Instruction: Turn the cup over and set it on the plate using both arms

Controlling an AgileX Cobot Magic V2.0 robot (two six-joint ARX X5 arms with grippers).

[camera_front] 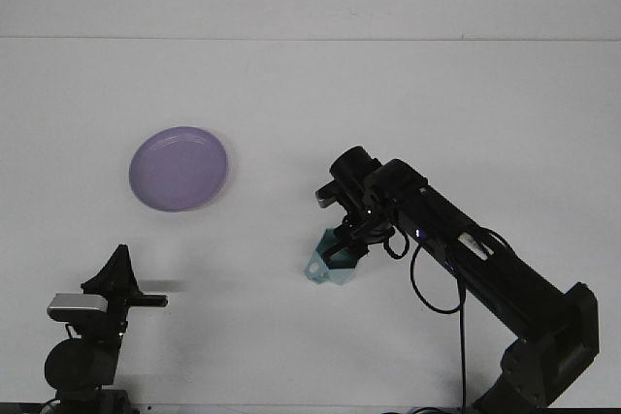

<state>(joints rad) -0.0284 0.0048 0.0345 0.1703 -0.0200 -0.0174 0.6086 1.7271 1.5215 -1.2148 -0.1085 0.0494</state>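
A light blue cup (326,267) is at the middle of the white table (388,94), low to the surface and tilted, with its handle toward the left. My right gripper (342,251) is shut on the cup, the black arm reaching in from the lower right. A purple plate (179,169) lies flat to the left, well apart from the cup. My left gripper (118,278) rests at the lower left near the table's front edge, far from both; its fingers are not readable.
The right arm's links and cables (485,269) cross the table's lower right. A seam (310,39) runs across the far side of the table.
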